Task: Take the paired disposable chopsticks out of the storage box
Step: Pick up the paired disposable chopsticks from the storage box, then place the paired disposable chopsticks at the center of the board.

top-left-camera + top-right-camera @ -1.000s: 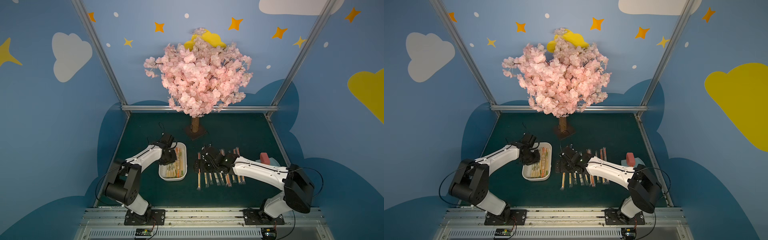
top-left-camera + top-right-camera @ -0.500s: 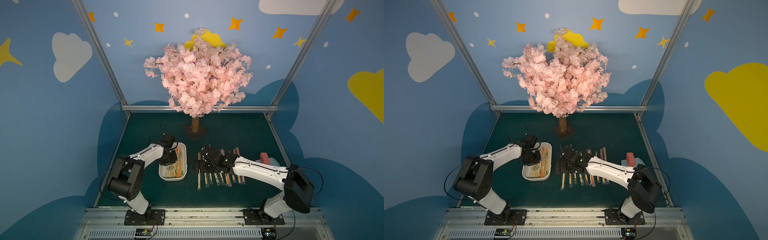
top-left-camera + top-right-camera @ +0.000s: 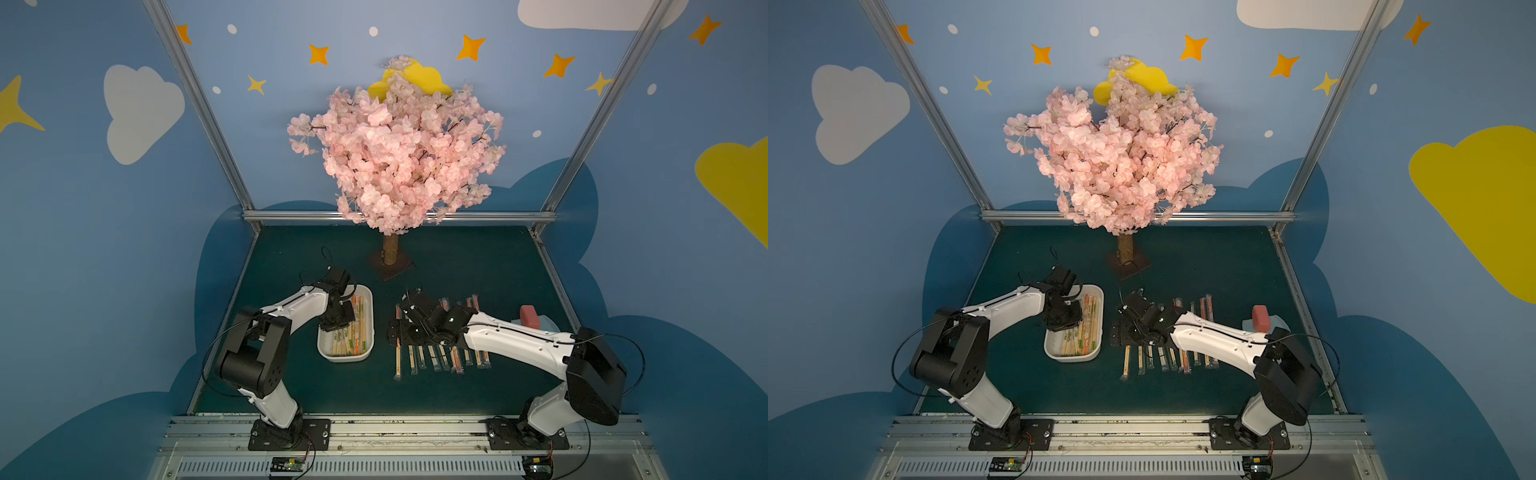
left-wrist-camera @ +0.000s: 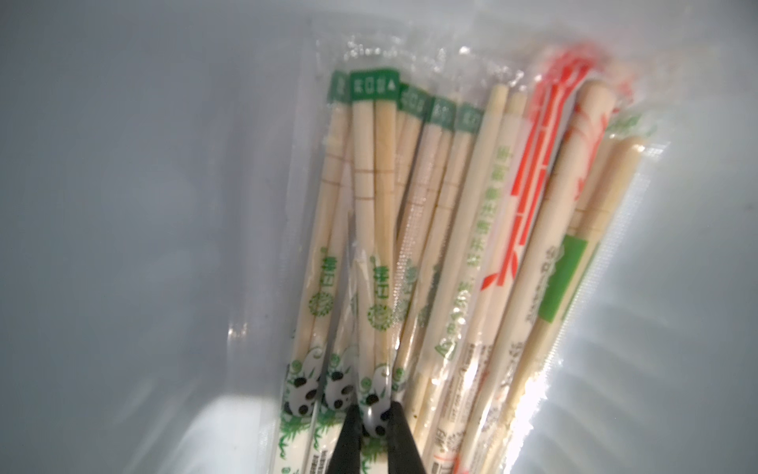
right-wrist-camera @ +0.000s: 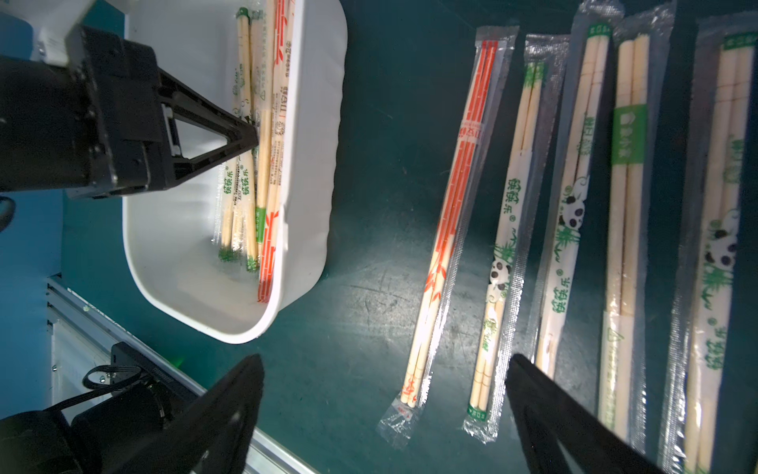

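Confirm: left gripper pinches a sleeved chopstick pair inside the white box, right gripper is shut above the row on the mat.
One error: the right gripper is open, jaws wide apart in the right wrist view, above the row on the mat. The left gripper does pinch a sleeved chopstick pair inside the white box.

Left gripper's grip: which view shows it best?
Left wrist: the left gripper pinches one panda-print chopstick pair close up. Right wrist shows its closed tips from the side; both top views show only its body over the storage box.
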Action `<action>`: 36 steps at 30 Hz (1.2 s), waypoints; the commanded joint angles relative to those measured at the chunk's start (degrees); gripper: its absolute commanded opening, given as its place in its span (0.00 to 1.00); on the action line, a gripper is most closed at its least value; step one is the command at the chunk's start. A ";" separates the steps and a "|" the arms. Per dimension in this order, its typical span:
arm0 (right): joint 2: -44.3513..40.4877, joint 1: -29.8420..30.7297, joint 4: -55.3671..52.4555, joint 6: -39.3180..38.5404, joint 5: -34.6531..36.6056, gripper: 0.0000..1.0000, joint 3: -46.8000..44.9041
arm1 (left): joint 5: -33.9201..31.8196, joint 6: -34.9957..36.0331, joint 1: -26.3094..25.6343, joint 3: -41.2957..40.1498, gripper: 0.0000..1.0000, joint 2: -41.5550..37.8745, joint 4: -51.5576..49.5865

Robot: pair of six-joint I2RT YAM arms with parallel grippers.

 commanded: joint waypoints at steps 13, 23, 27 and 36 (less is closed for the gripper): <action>1.66 0.07 -1.50 -1.12 -0.50 0.95 2.32 | 0.14 2.83 3.28 4.49 0.03 -5.86 -5.54; 1.74 -0.09 -1.50 -1.06 -0.75 0.95 2.23 | 5.18 6.45 3.48 7.39 0.03 -9.00 -7.13; 1.54 -0.27 -1.26 -0.73 -0.66 0.95 1.76 | 9.02 6.27 3.01 7.33 0.03 -10.38 -6.14; -0.51 -1.01 -0.45 1.44 0.28 0.95 -1.02 | 10.41 3.41 -4.01 6.75 0.03 -10.71 -3.74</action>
